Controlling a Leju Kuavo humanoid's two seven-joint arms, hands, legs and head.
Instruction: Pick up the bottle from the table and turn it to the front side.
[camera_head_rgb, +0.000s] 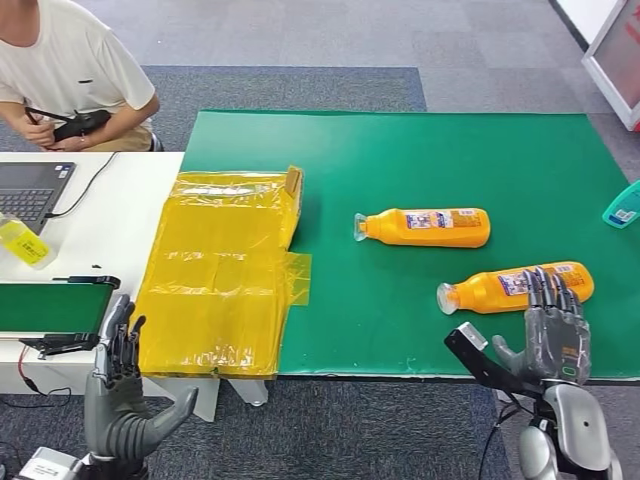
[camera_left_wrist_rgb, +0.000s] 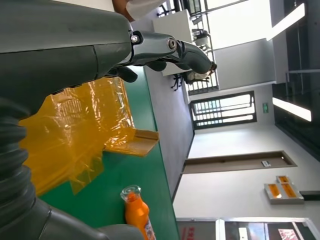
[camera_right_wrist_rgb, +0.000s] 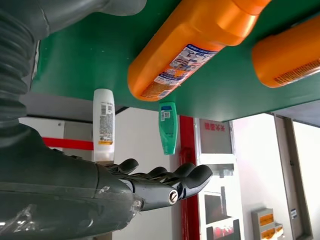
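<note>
Head view: green mat (camera_head_rgb: 392, 160) on the table, two orange bottles lying on their sides on it. Far bottle (camera_head_rgb: 424, 227) near the mat's middle, cap end toward the yellow sheet (camera_head_rgb: 219, 270). Near bottle (camera_head_rgb: 515, 287) close to the mat's front edge, label up, clear cap pointing left. Right hand (camera_head_rgb: 555, 335) hovered at that edge just beside the near bottle, fingers spread and upright, fingertips overlapping its body in the picture; contact could not be told; nothing grasped. Left hand (camera_head_rgb: 121, 390) low before the white table (camera_head_rgb: 113, 220), released, fingers apart, thumb out, holding nothing. Teal bottle (camera_head_rgb: 623, 206) at the mat's right edge. Person (camera_head_rgb: 72, 75) seated beyond the white table, holding a dark device; laptop (camera_head_rgb: 30, 188) beside.

Right wrist view: near bottle (camera_right_wrist_rgb: 188, 50) close, label showing; white bottle (camera_right_wrist_rgb: 103, 124) and teal bottle (camera_right_wrist_rgb: 168, 126) past the mat's edge.
</note>
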